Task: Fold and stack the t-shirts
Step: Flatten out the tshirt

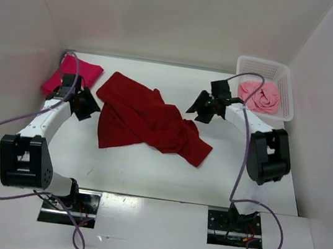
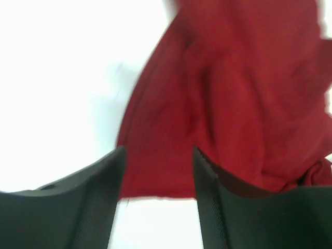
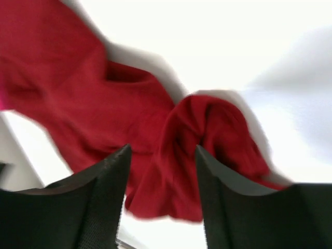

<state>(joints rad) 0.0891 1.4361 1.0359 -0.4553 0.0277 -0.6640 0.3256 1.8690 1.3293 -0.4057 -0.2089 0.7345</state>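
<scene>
The blurred wrist views show what the overhead cannot: the left gripper point(image 2: 158, 153) and right gripper point(image 3: 162, 150) both stand with jaws apart, seemingly empty, over the dark crimson t-shirt point(image 1: 151, 122). It lies crumpled mid-way across the table point(image 1: 147, 172), between them. Only the overhead shows the far side. The magenta t-shirt point(image 1: 74, 73) lies folded at far left, its near edge hidden by the left arm point(image 1: 45, 116). The pink t-shirt point(image 1: 260, 96) is bunched inside the white basket point(image 1: 288, 86) at far right.

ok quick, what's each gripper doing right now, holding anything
left gripper: open, holding nothing; the dark red shirt lies just beyond its fingers.
right gripper: open, holding nothing; the same shirt lies beyond its fingers.
</scene>
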